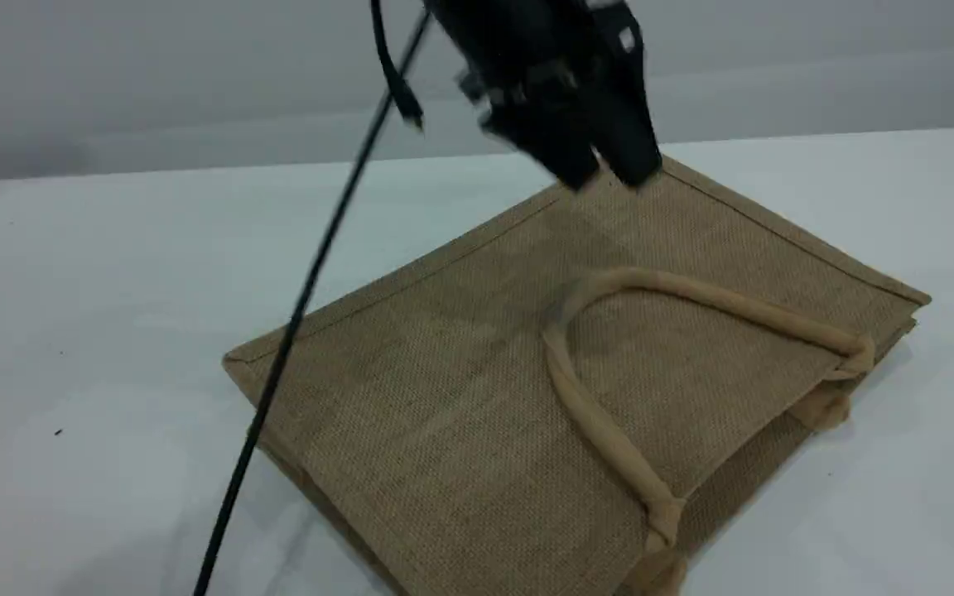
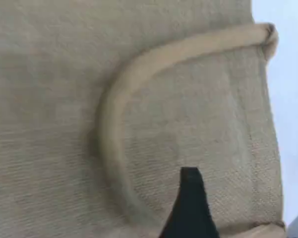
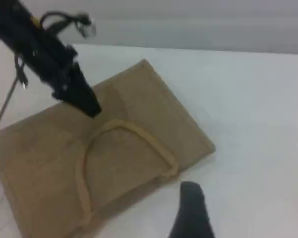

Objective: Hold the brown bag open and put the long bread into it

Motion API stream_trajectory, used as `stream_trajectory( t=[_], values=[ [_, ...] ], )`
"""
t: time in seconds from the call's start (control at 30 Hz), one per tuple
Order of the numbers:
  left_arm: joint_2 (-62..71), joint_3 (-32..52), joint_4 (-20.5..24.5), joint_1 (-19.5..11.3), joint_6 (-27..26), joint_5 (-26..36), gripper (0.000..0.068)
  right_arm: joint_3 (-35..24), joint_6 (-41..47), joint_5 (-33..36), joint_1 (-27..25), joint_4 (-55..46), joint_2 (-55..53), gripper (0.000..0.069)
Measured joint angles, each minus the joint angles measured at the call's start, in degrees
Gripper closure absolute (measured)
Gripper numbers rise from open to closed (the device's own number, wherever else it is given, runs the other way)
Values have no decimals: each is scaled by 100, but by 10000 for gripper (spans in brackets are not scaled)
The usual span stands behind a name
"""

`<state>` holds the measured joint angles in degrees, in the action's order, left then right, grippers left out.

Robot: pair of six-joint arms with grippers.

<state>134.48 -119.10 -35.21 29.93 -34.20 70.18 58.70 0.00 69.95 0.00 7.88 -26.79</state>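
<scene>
Bag [image 1: 460,397] lies flat on the white table [image 1: 96,273], closed, one broad woven face turned up. A beige handle [image 1: 609,439] rests on that face in a flattened loop, its two ends stitched near the mouth edge, which points toward the scene view's lower right. A second handle [image 1: 826,407] peeks out from underneath at that same edge.

The left gripper [image 1: 605,175] hangs over the bag's far corner in the scene view, its two dark fingers spread with a gap between them — released, nothing held. The tips do not touch the fabric. In the left wrist view one black fingertip [image 2: 191,198] shows above the weave, inside the curve of the handle [image 2: 139,69]. A thin black cable [image 1: 303,298] runs slantwise from the arm across the bag's left corner.

The right gripper is off to the side: its wrist view shows one dark fingertip [image 3: 191,208] above bare table just beside the bag's [image 3: 139,134] mouth edge, clear of the handle [image 3: 114,148], and looks across at the left gripper [image 3: 87,104]. Its jaws are apart and empty.

The bread appears in no view.
</scene>
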Motion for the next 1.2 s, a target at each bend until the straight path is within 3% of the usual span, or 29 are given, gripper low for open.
stream_trajectory(
  t=[0.23,0.43,0.53,0.7,1.03,1.2],
  values=[
    [-1010,-31,92,0,20,5,183,-177,-172,-14,3,-208,112,234],
    [-2113,-31,436,77,359,19,183,-1272,-324,-14,3,-208,771,234],
    [-2661,-31,832,208,581,13,183,-1944,-324,-83,3,-208,1219,234],
    [-3440,8,1637,610,1064,1,183,-2686,-505,-620,3,-209,1882,234],
    [-4533,1278,3319,1619,2294,-13,183,-2966,-610,-904,3,-180,2168,234],
    [-5326,2398,3352,2003,2839,-17,183,-2966,-605,-904,3,-181,2168,234]
  ],
)
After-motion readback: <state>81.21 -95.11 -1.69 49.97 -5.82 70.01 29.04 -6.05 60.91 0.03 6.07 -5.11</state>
